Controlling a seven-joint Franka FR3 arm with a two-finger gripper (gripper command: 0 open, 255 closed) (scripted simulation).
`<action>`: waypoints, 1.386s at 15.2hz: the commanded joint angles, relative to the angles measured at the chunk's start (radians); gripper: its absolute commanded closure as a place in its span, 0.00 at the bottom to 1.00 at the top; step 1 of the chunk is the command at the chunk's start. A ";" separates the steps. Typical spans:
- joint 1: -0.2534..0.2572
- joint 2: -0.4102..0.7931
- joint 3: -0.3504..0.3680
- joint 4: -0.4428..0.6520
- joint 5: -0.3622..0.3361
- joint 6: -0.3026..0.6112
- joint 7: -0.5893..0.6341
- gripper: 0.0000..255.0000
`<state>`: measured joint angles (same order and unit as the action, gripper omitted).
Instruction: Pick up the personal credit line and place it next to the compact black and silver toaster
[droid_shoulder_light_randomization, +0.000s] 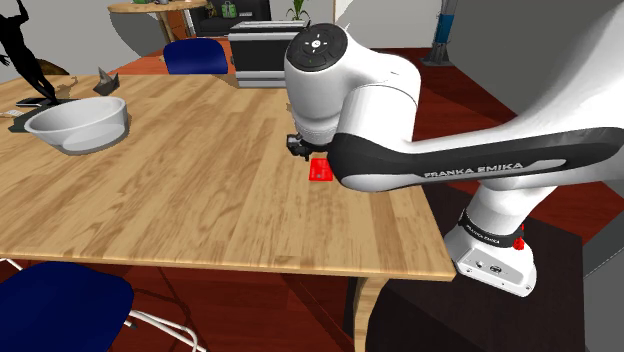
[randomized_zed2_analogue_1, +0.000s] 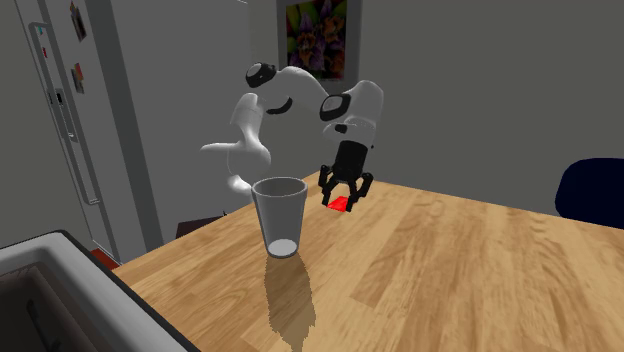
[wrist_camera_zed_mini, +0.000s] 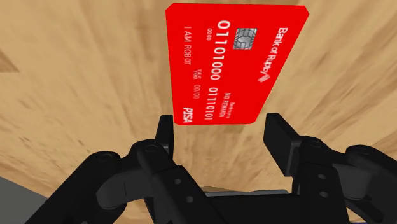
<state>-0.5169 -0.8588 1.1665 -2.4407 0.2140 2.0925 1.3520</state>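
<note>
A red bank card (wrist_camera_zed_mini: 229, 57) with a chip and white print lies flat on the wooden table (droid_shoulder_light_randomization: 200, 200). My black gripper (wrist_camera_zed_mini: 221, 124) hovers just above it, open, the fingers standing apart on either side of the card's near end without touching it. From the shoulder view the gripper (droid_shoulder_light_randomization: 300, 150) hangs over the card (droid_shoulder_light_randomization: 321, 170) near the table's right edge. The second exterior view has the gripper (randomized_zed2_analogue_1: 345, 195) above the card (randomized_zed2_analogue_1: 339, 204) at the table's far side. The black and silver toaster (droid_shoulder_light_randomization: 262, 55) stands at the table's far edge.
A grey bowl (droid_shoulder_light_randomization: 78, 124) sits at the table's far left in the shoulder view, beside a black figurine (droid_shoulder_light_randomization: 25, 50). A clear glass (randomized_zed2_analogue_1: 279, 215) stands between toaster (randomized_zed2_analogue_1: 50, 290) and card. Blue chairs (droid_shoulder_light_randomization: 60, 300) (droid_shoulder_light_randomization: 197, 55) flank the table.
</note>
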 joint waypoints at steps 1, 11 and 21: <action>-0.003 0.006 0.009 -0.008 0.005 0.003 0.002 1.00; 0.015 -0.008 -0.065 0.051 -0.022 -0.082 -0.031 1.00; 0.017 -0.013 -0.143 0.150 -0.057 -0.193 -0.073 1.00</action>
<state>-0.4984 -0.8722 1.0311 -2.3029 0.1613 1.9118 1.2837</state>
